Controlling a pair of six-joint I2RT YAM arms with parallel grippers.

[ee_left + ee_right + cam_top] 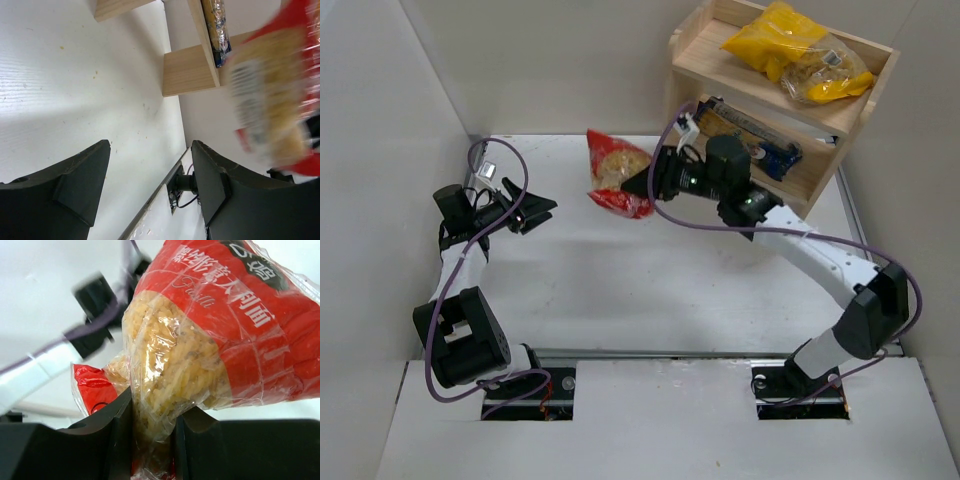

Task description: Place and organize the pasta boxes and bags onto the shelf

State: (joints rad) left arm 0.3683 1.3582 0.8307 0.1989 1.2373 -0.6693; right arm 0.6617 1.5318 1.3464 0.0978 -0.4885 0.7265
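Red bag (617, 175): crinkly plastic, red edges with a clear middle showing tan twisted pasta, white lettering on the red. It is held up to the left of the shelf (712, 62), between the two arms and apart from the shelf. Its lower edge is clear of the desk (620, 290). Right fingers (655, 182): closed narrowly on the middle of the red bag, the plastic bunched and pinched between them in the wrist view (152, 415). Left fingers (535, 213): spread well apart with nothing between them, hovering over the left side of the desk and pointing toward the bag, which shows blurred at the right edge of the left wrist view (272, 95). Shelf: light bare wood, two tiers with side panels, standing at the far right corner of the desk. Yellow bag (775, 38): bright yellow with a clear window, lying across the top tier. Blue box (782, 153): long and narrow with a pasta picture, lying on the lower tier, partly hidden behind the right arm. Desk: white, with scattered small crumbs visible in the left wrist view.
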